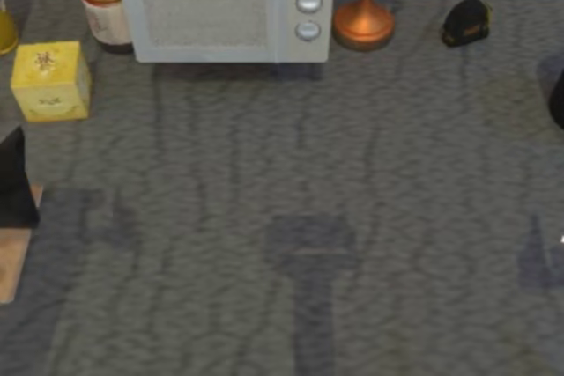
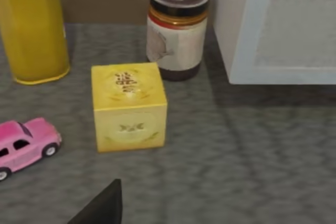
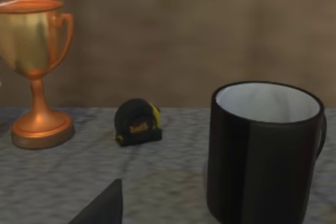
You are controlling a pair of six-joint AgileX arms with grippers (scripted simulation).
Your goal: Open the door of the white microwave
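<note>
Claw positions are barely recorded: the left claw (image 2: 100, 208) shows only as a dark wedge at the edge of the left wrist view, the right claw (image 3: 100, 205) likewise in the right wrist view, and whether either is wide or narrow cannot be told. From above, the left arm (image 1: 16, 178) sits at the tabletop's left edge and the right arm (image 1: 557, 99) at its right edge, both well apart from the white microwave (image 1: 226, 6), which stands at the far side of the grey tabletop (image 1: 291, 191), with its door (image 1: 204, 17) flush and shut, beside two knobs (image 1: 308, 16). The top view alone shows the whole microwave front; the left wrist view catches only its corner, and adds a pink toy car (image 2: 23, 145) and a yellow bottle (image 2: 34, 24) near the yellow box (image 2: 128, 106) and the jar (image 2: 177, 27). Only the right wrist view shows the black mug (image 3: 265, 150) in full, near the tape measure (image 3: 137, 121) and trophy (image 3: 37, 72).
</note>
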